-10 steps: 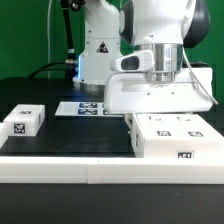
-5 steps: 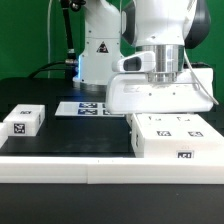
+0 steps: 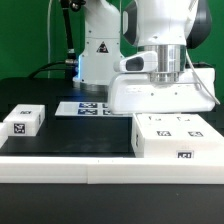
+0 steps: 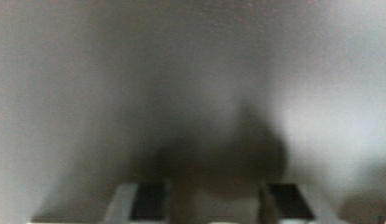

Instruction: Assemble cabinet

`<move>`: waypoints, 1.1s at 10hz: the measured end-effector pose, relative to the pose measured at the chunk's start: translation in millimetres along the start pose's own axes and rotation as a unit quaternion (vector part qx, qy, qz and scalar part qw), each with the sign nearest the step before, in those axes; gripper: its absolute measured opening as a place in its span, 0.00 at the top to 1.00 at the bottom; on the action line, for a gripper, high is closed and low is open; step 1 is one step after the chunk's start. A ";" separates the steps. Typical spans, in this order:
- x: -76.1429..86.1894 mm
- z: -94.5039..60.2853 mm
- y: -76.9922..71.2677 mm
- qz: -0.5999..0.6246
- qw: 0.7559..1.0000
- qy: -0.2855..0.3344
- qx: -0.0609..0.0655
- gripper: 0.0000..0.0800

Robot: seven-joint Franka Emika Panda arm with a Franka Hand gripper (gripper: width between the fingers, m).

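My gripper [image 3: 165, 78] is partly open and closing, low over the table, just behind the white cabinet body [image 3: 175, 135], which lies at the exterior view's right with tags on its top. The fingertips are hidden by the cabinet body. A small white cabinet part [image 3: 22, 121] with a tag lies at the exterior view's left. In the wrist view the gripper [image 4: 222, 205] shows only as dark blurred fingers [image 4: 158, 202] against a very close pale surface.
The marker board [image 3: 85, 107] lies flat on the black table behind the parts, in front of the robot base [image 3: 97, 55]. A white ledge [image 3: 100, 170] runs along the table's front edge.
The arm and its gripper have shifted a little toward the exterior view's right. The cabinet body and the small part have not moved.
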State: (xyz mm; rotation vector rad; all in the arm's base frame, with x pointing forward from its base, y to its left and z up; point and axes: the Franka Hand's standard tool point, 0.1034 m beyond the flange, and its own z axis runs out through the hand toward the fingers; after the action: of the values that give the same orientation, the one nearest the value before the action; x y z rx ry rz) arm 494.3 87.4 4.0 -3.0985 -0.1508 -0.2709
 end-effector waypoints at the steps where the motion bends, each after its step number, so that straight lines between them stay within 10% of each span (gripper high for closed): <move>1: -0.2 0.1 0.3 -0.001 1.000 0.001 0.000 0.89; 8: 0.3 -0.8 0.5 -0.003 1.000 0.002 0.000 1.00; 11: 7.9 -24.2 0.6 -0.017 1.000 0.002 0.002 1.00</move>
State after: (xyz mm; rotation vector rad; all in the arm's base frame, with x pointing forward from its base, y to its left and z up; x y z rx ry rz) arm 497.9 86.7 29.2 -3.0941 -0.2044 -0.2785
